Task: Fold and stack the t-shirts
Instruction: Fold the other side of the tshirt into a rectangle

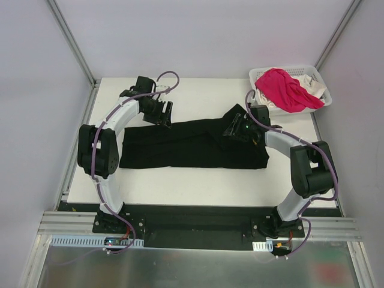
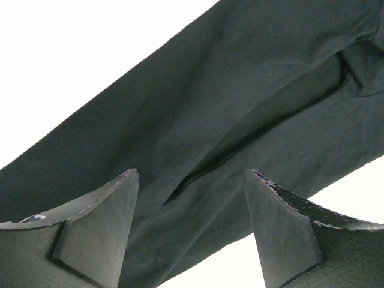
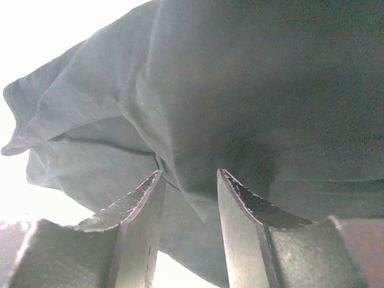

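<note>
Dark t-shirt [image 3: 252, 84] fills most of frame, looks grey-green in this light. Cloth bunched at left: several soft folds stacked, outer edge rounded, ending in a point at far left. Creases run from that bunch down toward the tip of the left-hand jaw. Right gripper [image 3: 191, 174] enters from the bottom edge, jaws partly apart, both dark with worn pale edges. A pointed fold of the shirt hangs down between the jaws, touching the left-hand one. Table [image 3: 30, 36] visible as blown-out white at upper left, lower left, and in a small patch under the cloth between the jaws.
</note>
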`<state>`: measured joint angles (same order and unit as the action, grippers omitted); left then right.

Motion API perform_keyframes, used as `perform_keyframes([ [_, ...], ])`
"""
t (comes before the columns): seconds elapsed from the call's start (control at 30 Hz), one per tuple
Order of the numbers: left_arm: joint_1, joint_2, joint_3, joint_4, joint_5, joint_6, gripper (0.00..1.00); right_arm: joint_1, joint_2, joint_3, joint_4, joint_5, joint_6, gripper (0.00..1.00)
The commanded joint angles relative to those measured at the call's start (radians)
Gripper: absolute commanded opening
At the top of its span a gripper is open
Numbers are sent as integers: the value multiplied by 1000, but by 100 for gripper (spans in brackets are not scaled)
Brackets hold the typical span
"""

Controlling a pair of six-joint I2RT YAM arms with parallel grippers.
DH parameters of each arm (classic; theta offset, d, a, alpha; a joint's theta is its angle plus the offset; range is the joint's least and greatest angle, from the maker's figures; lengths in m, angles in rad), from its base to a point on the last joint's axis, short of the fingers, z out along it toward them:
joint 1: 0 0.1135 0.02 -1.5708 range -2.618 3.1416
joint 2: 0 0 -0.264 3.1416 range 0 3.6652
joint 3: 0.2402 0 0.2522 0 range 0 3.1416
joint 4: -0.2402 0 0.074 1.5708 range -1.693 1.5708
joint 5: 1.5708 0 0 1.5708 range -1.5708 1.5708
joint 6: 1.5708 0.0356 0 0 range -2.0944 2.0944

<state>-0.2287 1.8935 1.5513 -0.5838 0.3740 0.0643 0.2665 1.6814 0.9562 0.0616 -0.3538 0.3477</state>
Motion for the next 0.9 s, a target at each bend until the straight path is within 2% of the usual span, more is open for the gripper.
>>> perform_keyframes([
  [0.0, -17, -117, -20, 62, 16, 11, 71, 2, 4, 152, -28, 1, -55, 43],
  [0.2, -21, -221, -111, 160, -27, -63, 71, -19, 35, 231, -91, 24, -87, 43],
  [0.3, -27, -232, -126, 167, -64, -98, 70, -88, 41, 227, -89, -20, -64, 43],
  [0.37, -37, -235, -129, 176, -72, -113, 70, -111, 18, 176, -77, -53, -53, 43],
  [0.5, -50, -258, -154, 220, -87, -141, 70, -110, -98, 69, -74, -14, -85, 43],
  [0.6, -57, -269, -163, 256, -49, -141, 72, -110, -143, -22, -75, -4, -85, 43],
  [0.73, -101, -226, -148, 256, 104, -89, 72, -102, -195, -82, -66, 5, -85, 43],
  [0.87, -165, -183, -125, 207, 128, -45, 74, -98, -230, -99, -83, -11, -89, 44],
])
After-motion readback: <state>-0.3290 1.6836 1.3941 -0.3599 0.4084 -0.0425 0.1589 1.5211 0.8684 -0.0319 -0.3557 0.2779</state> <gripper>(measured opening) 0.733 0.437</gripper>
